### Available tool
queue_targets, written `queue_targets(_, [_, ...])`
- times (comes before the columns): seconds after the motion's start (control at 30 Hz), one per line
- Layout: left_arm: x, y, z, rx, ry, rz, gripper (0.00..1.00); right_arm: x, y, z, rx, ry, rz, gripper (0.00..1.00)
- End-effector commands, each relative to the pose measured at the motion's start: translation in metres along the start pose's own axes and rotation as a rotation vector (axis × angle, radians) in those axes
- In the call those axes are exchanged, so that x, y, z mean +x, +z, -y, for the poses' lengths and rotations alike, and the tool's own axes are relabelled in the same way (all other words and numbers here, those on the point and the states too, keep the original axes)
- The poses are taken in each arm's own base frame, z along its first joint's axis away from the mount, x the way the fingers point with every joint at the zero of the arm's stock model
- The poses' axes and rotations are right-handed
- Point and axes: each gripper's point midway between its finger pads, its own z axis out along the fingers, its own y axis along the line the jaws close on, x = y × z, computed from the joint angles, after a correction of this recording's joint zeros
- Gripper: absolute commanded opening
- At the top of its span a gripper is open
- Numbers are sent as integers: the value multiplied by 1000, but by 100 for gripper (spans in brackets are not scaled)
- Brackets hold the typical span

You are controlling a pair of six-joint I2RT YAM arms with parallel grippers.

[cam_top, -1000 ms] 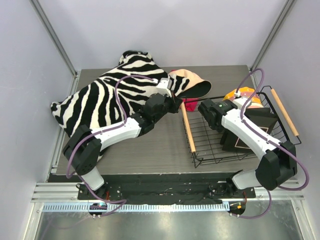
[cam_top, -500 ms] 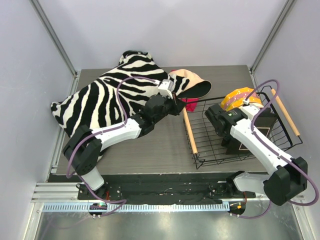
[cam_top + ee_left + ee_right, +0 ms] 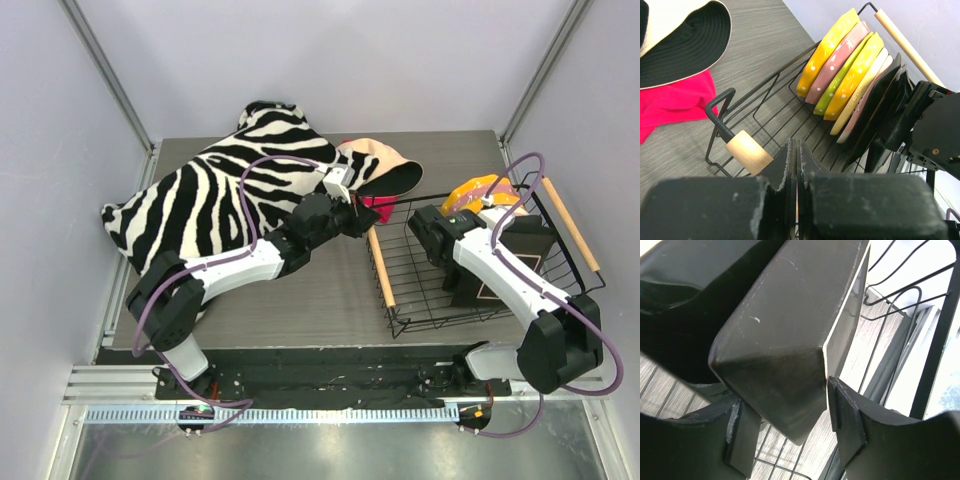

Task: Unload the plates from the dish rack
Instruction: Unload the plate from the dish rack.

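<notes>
The black wire dish rack point(image 3: 420, 300) stands at the right, with a wooden handle on each short side. In the left wrist view several plates stand on edge at its far end: orange dotted point(image 3: 827, 47), pink point(image 3: 837, 60), yellow-green point(image 3: 840, 82), cream point(image 3: 865, 90) and dark square point(image 3: 880, 100). My right gripper point(image 3: 462, 262) reaches down into the rack. Its fingers point(image 3: 845, 415) stand on either side of a dark square plate's corner point(image 3: 790, 340), against it. My left gripper point(image 3: 795, 150) is shut and empty, just above the far end of the left handle point(image 3: 747, 152).
A peach floppy hat point(image 3: 385, 170) and a red cloth point(image 3: 380, 207) lie just beyond the rack's left handle point(image 3: 378, 262). A zebra-striped cloth point(image 3: 210, 195) covers the table's back left. The right handle point(image 3: 570, 225) runs close to the right wall.
My right arm has swung its elbow slightly out and back, and its gripper has shifted a little by the dark plates. My left gripper has edged right, toward the rack's handle.
</notes>
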Motion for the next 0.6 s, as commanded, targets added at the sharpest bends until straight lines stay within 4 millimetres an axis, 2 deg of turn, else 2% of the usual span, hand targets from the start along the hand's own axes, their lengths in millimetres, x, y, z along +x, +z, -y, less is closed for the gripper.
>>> queue_targets(0.0, [3, -5, 4, 23, 6, -13, 0, -11, 6, 46, 150, -117, 51, 58])
queue_targets(0.13, [3, -6, 6, 29, 3, -15, 0, -9, 8, 47, 164, -123, 40, 50])
queue_targets(0.27, [2, -9, 8, 33, 3, -12, 0, -8, 9, 45, 172, -146, 27, 29])
queue_targets(0.33, [-1, -10, 10, 37, 7, -5, 0, -8, 7, 43, 167, -156, 17, 25])
queue_targets(0.43, [-2, -11, 10, 39, 7, -5, 0, -14, 3, 39, 150, -175, 9, 12])
queue_targets(0.47, [-2, -11, 11, 42, 8, -6, 0, -19, 1, 37, 139, -185, 9, 4])
queue_targets(0.57, [-2, -11, 13, 55, 9, -11, 0, -27, -4, 36, 117, -176, 9, 1])
